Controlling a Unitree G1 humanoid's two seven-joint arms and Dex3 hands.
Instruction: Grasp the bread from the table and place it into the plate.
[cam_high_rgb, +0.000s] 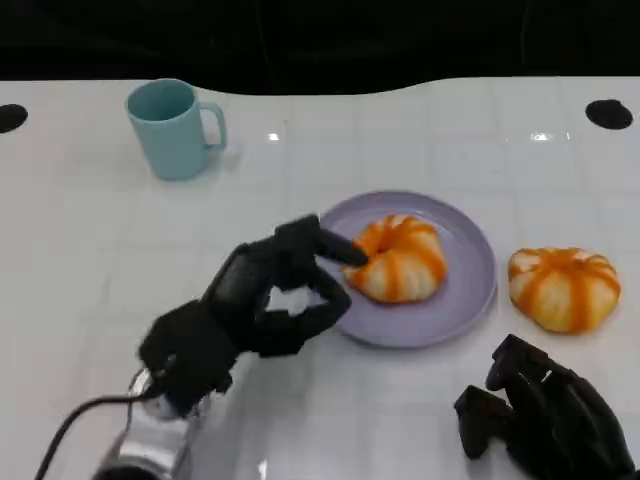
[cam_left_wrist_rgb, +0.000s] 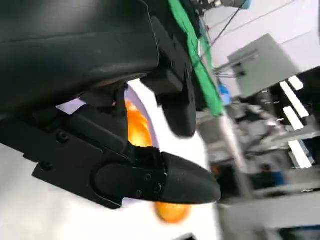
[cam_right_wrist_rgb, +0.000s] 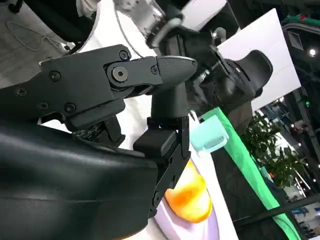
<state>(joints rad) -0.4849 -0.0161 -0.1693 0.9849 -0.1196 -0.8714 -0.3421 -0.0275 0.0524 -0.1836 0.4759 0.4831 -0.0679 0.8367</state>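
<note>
bread on the plate, left hand open beside it

a lavender plate (cam_high_rgb: 470, 300) is the landmark on the white counter (cam_high_rgb: 90, 250). one orange-striped bread (cam_high_rgb: 400, 258) lies inside the plate, near its middle. a second bread (cam_high_rgb: 563, 288) lies on the counter just beside the plate's rim, on the side away from the left hand, apart from the plate.

the left hand (cam_high_rgb: 262, 300) hovers at the plate's near-left edge with its fingers (cam_high_rgb: 330, 245) spread apart and nothing held; the upper fingertip reaches right up to the bread on the plate, though i cannot tell whether it touches. in the left wrist view the left hand (cam_left_wrist_rgb: 150, 150) shows parted fingers with the bread (cam_left_wrist_rgb: 136, 126) glimpsed between them.

the right hand (cam_high_rgb: 545, 410) hovers low over the counter, nearer the robot than the plate, below the second bread; its fingers look curled inward and hold nothing.

a teal mug (cam_high_rgb: 172, 128) stands upright well beyond the plate, off to the far left.
</note>
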